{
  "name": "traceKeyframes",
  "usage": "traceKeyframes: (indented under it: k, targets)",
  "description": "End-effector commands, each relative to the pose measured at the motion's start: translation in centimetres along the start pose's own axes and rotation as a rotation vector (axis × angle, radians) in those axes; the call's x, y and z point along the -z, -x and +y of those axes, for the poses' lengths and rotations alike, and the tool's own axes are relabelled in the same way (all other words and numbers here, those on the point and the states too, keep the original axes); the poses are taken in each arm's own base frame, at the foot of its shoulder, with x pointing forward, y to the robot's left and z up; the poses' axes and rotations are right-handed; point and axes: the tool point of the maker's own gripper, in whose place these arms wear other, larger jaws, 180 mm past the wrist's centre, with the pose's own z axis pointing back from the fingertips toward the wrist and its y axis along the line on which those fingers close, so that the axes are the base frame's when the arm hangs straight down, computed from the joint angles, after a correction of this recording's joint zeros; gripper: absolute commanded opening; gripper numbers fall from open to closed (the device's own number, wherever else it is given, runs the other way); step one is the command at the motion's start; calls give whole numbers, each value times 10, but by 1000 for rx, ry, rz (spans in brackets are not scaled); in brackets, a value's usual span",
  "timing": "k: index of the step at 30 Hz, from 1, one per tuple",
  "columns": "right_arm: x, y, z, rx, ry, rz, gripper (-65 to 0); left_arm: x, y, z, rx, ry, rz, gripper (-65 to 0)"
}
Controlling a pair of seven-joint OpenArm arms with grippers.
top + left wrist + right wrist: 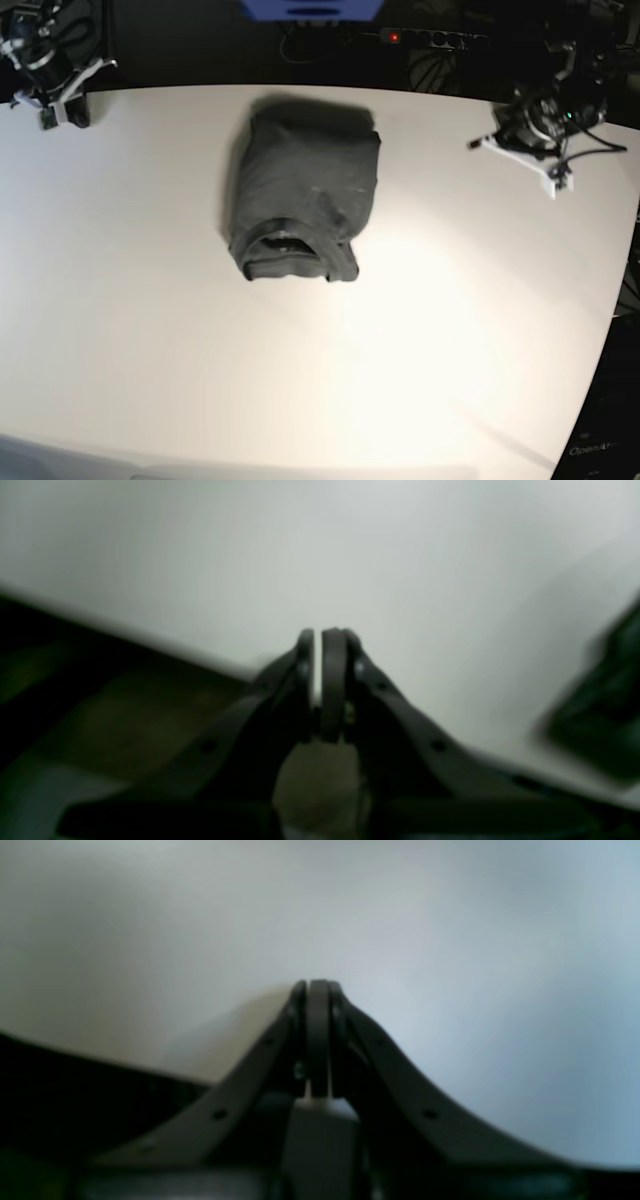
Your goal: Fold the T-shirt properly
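Dark charcoal-grey soft T-shirt folded into a compact bundle, far-centre of white tabletop.
Neck opening facing near edge (wrinkly); left gripper and right gripper jaws closed, empty, well apart from garment.

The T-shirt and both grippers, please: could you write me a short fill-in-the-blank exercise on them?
1. The T-shirt lies ____ into a compact bundle on the table.
2. The left gripper is ____.
3. The right gripper holds ____.
4. The shirt's ____ shows at the bundle's near end.

Missing words: folded; shut; nothing; neck
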Motion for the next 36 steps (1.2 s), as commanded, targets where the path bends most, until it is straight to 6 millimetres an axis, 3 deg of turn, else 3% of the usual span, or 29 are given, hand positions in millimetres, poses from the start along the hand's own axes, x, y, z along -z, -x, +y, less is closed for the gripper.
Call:
traceKeyframes:
  k: [1, 7, 14, 18, 21, 25, 27, 30, 34, 36]
  targets:
    - [-6, 31, 7, -11, -16, 101, -647, -3, 2, 10, 34, -31, -22, -619]
    - [-24, 126, 35, 191, 21, 192, -647, 13, 66, 63, 205, -196, -23, -619]
    - [-11, 200, 61, 495, -1, 281, -647, 87, 140, 114, 374, -280, 49, -619]
    - [11, 212, 90, 678, -60, 335, -646, 140, 179, 127, 462, -254, 79, -619]
    - [28, 195, 88, 631, -112, 309, -646, 164, 206, 132, 489, -229, 115, -619]
    - [31, 205, 110, 491, -158, 383, -646, 179, 211, 138, 489, -220, 94, -619]
    - [37, 207, 113, 445, -174, 423, -646, 182, 205, 139, 485, -224, 81, -619]
    - [44, 204, 127, 455, -200, 449, -646, 189, 178, 128, 528, -198, 11, -619]
    - [46, 206, 148, 465, -233, 491, -646, 193, 168, 121, 561, -184, -6, -619]
    - [51, 208, 150, 424, -217, 520, -646, 194, 161, 118, 561, -182, -18, -619]
